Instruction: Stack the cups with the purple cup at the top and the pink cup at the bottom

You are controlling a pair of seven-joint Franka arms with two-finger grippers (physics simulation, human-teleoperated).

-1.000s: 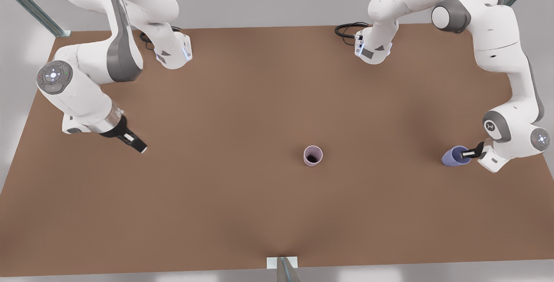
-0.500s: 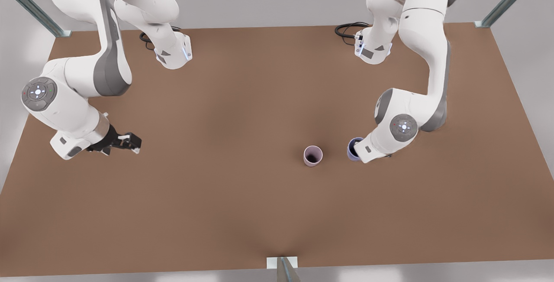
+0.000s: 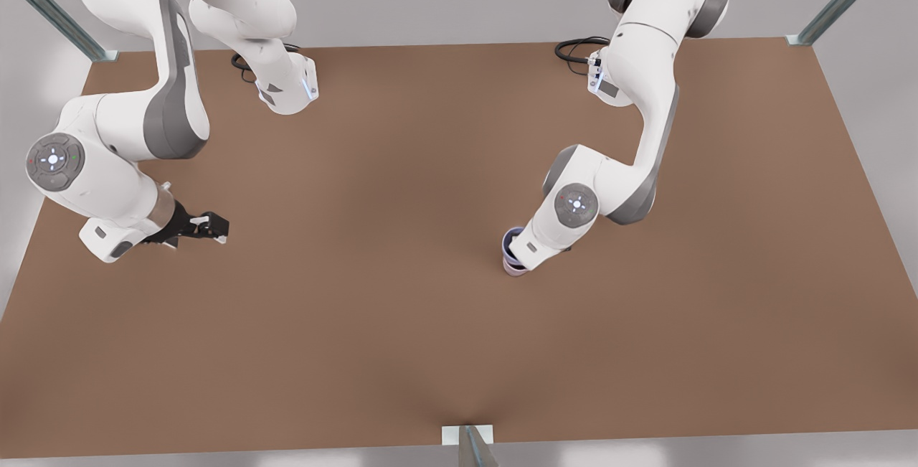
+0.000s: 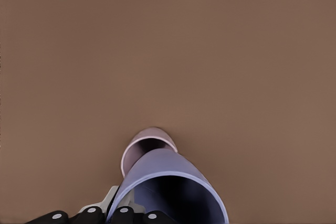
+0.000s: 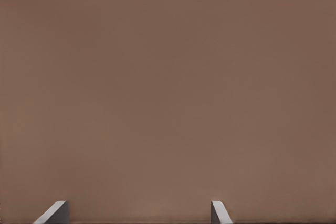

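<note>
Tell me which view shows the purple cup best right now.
Left wrist view: the purple cup fills the foreground in the left tool, open mouth toward the camera, with the pink cup just behind it. In the front view the purple cup is a sliver past the arm's wrist. The right wrist view looks at the brown table.

- No readable text, brand, number or label anywhere.
- Arm joints (image 3: 54,161) carry round caps with small lit dots, no letters.
- Arm bases (image 3: 287,90) have small dark triangle and square marks, not legible as writing.
- Cups and worktop (image 3: 401,352) plain, no print.
</note>
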